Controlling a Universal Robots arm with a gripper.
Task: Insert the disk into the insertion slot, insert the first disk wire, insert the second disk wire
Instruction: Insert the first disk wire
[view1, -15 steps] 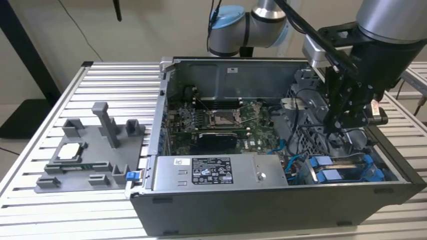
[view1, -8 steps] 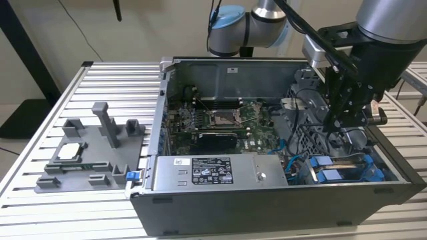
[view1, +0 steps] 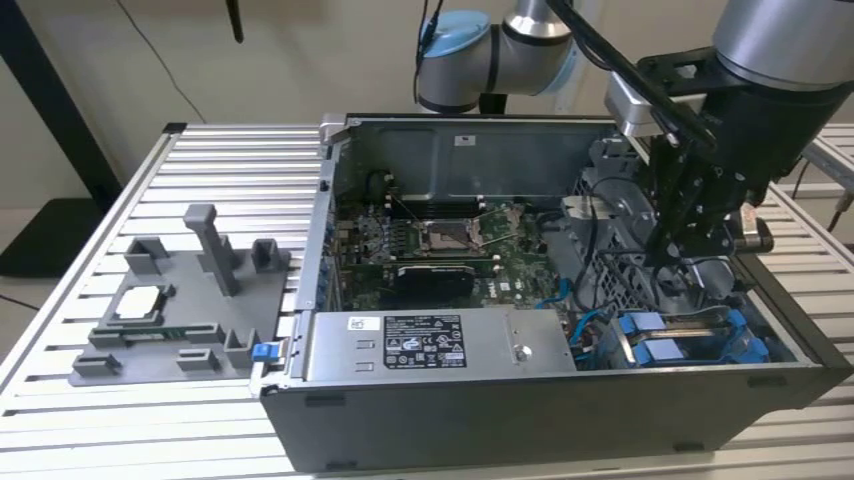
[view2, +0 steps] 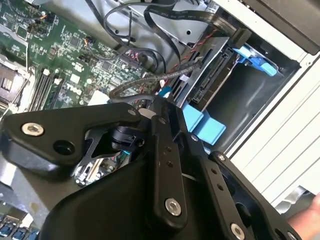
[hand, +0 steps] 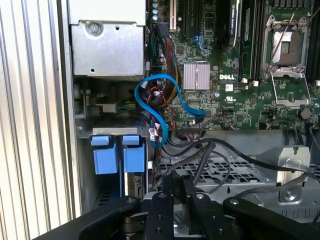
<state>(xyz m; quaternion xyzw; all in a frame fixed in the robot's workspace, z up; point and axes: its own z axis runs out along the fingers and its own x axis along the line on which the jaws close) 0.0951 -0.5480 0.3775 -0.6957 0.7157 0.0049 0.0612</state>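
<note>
The disk sits edge-on inside the insertion slot, and its blue carrier sticks out at the slot's mouth. In the exterior view the blue carrier lies low in the case's near right corner. My gripper hangs just above and behind it, over the black wire bundle. In the first wrist view my gripper has its fingers close together, and a black disk wire runs down between them. The carrier's blue tabs lie off to one side of the fingers.
A grey labelled power-supply box fills the case front beside the slot. The motherboard lies behind it. A blue data cable loops near a metal cage. A grey fixture stands on the slatted table. A hand shows beside the case.
</note>
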